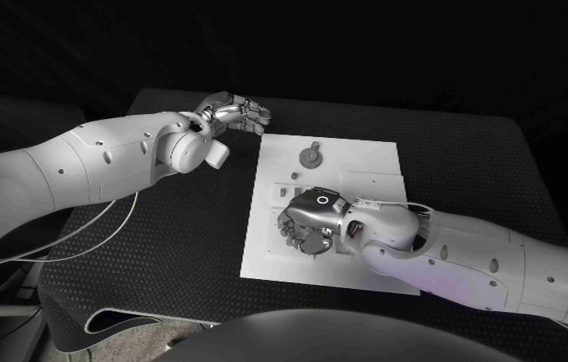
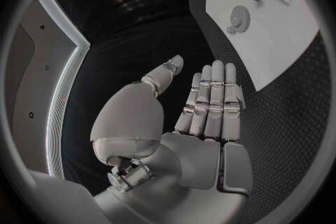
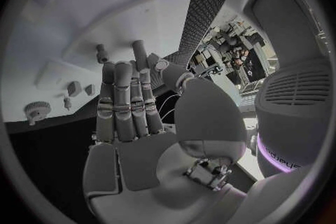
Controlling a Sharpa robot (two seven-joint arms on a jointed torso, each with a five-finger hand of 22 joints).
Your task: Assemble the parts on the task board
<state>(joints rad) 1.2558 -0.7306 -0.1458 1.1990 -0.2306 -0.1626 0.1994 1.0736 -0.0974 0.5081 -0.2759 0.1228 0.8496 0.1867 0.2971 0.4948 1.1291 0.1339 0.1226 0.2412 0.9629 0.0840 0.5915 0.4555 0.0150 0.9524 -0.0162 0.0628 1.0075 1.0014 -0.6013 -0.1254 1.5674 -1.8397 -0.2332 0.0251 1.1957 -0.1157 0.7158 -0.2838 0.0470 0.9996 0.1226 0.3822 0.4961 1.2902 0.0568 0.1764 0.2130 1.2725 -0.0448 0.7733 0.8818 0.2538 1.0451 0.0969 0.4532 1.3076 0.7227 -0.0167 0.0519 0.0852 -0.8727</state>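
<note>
Left hand (image 1: 233,113) off-board, fingers straight, together (empty) — right hand (image 1: 310,222) curled down over task board (image 1: 355,161), grip unclear.

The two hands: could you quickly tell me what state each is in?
Left hand: open, holding nothing, off the board.
Right hand: over the board; cannot tell.

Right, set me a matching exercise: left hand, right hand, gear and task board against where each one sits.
Things:
1. left hand
2. right hand
3. gear
4. task board

Places:
A. lying on the board's far part
B. over the board's middle, fingers down at it
C. off the board, above the black table by its far left corner
D. middle of the black table

Pairs: 1-C, 2-B, 3-A, 4-D
</note>
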